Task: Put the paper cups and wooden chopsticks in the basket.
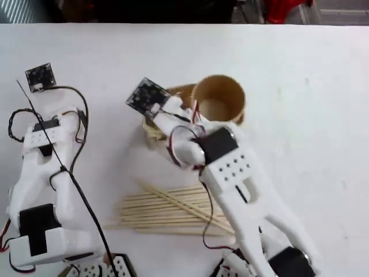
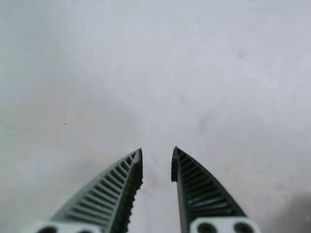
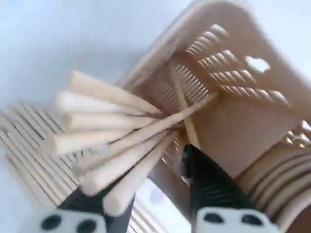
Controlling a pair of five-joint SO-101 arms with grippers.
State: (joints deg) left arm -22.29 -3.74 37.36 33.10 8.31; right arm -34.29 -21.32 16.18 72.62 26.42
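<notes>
High view shows a stack of nested paper cups (image 1: 219,103) standing mouth-up at upper centre. The rim of one beige basket (image 1: 180,90) shows on either side of it. A loose heap of wooden chopsticks (image 1: 167,209) lies at lower centre on the white surface (image 1: 311,75), too overlapped to count. In the right wrist view, the right tool (image 3: 146,179) is open beside a bundle (image 3: 121,121) of about seven chopsticks, whose far ends reach inside the slotted basket. In the left wrist view, the left tool (image 2: 156,154) is narrowly parted, grasping nothing, above bare surface.
</notes>
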